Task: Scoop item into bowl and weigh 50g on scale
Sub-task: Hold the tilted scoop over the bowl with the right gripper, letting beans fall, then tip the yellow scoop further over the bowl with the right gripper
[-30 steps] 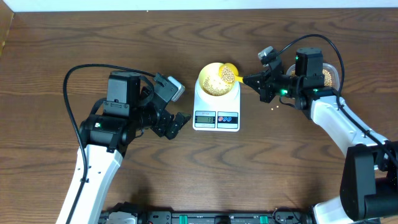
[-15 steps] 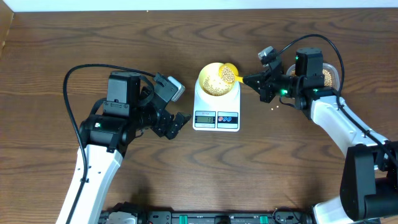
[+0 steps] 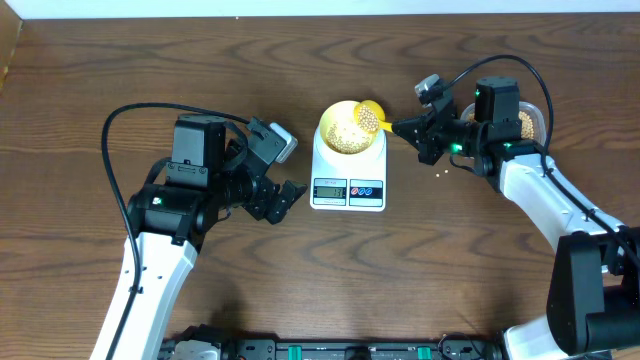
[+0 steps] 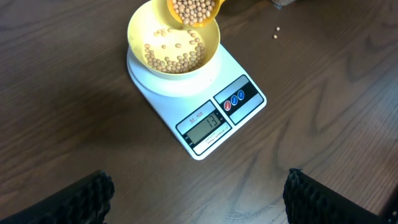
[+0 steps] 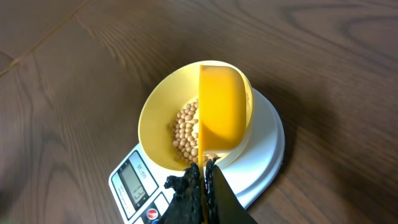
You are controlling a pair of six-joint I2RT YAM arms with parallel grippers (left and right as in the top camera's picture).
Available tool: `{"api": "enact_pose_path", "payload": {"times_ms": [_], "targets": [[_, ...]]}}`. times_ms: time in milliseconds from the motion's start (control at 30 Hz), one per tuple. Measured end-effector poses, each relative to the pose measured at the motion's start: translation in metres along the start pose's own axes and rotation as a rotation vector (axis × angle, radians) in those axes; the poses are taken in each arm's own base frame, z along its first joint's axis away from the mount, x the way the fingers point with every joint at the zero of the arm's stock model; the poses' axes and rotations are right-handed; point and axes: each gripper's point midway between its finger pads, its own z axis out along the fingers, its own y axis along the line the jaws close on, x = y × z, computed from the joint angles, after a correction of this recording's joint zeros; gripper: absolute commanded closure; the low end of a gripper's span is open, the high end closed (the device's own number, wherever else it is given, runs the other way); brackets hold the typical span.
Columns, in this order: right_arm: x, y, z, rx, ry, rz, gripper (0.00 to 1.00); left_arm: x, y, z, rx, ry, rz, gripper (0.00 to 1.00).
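The beans (image 4: 174,56) lie in a loose layer in the bottom of the pale yellow bowl (image 4: 138,28), which sits on the round platform at the back of the white scale (image 4: 163,102). The scale's display (image 4: 207,121) is lit with dark digits too small to read surely, and red and blue buttons (image 4: 235,99) sit just beside it. A bright yellow scoop (image 5: 221,112) hangs over the bowl's right rim, tipped on its side in the right wrist view. The left wrist view shows it heaped with more beans. Its thin handle runs back into the right gripper (image 5: 202,171), whose jaws are pinched tight on it. The right arm reaches in from the right side of the table (image 3: 100,60), forearm angled up and left, wrist level with the bowl and pointing at it. Behind that wrist a clear tub (image 3: 530,122) of beans is partly hidden, and a couple of stray beans (image 3: 443,172) lie on the wood between the arm and the scale. The left arm rises from the near left edge and bends toward the scale. The left gripper (image 3: 285,198) is spread wide with nothing in it, held just to the left of the scale and apart from it, both black fingers (image 4: 87,196) framing the scale from above in its own camera.
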Motion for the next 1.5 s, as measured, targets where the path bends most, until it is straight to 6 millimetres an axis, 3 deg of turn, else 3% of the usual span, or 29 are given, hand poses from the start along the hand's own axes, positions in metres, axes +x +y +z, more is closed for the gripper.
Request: {"api": "enact_pose_path", "payload": {"times_ms": [1500], "targets": [[-0.0044,0.0069,0.0054,-0.011,-0.011,-0.236,0.99,0.0000,0.0000,0.0000,0.000,0.000,0.000,0.11]]}}
